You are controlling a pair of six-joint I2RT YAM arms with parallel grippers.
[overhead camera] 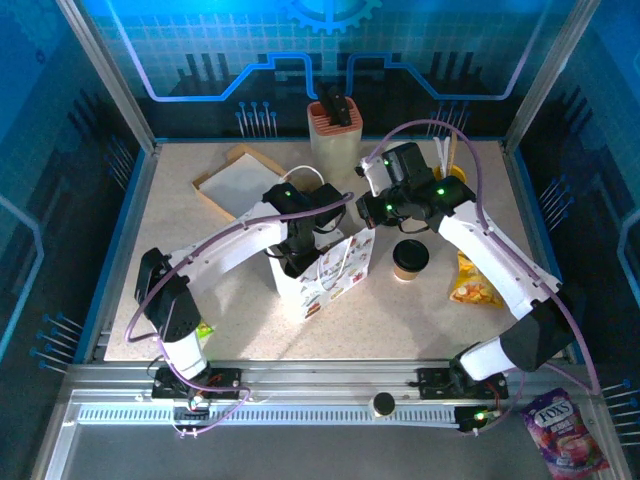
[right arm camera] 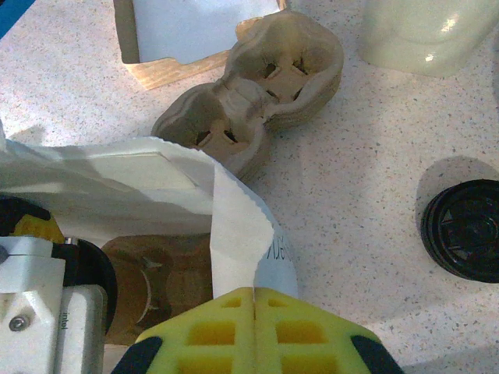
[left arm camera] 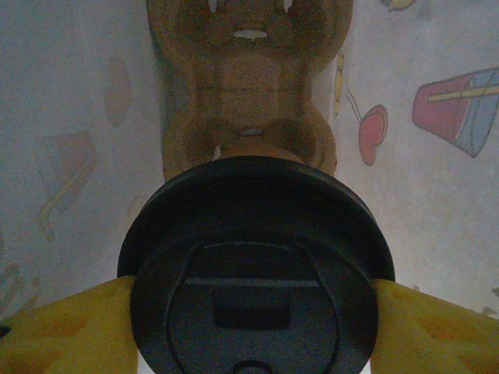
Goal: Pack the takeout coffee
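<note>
A tan coffee cup with a black lid (left arm camera: pixel 253 265) is pinched between the yellow fingers (left arm camera: pixel 66 331) of my left gripper (left arm camera: pixel 253 312), which is shut on it. It hangs inside the white printed paper bag (overhead camera: pixel 330 278), above a brown cardboard cup carrier (left arm camera: pixel 248 86) on the bag's floor. My left gripper (overhead camera: pixel 298 228) reaches into the bag mouth from above. Shut on the bag's right top edge (right arm camera: pixel 242 226) is my right gripper (right arm camera: pixel 255 294), which holds the mouth apart. A second lidded coffee cup (overhead camera: pixel 410 258) stands on the table right of the bag.
A stack of spare carriers (right arm camera: pixel 257 86) and a white box (right arm camera: pixel 179 31) lie behind the bag. A pile of black lids (right arm camera: pixel 464 230) and a cream container (right arm camera: pixel 425 31) sit to the right. A yellow snack packet (overhead camera: pixel 475 285) lies near the right arm.
</note>
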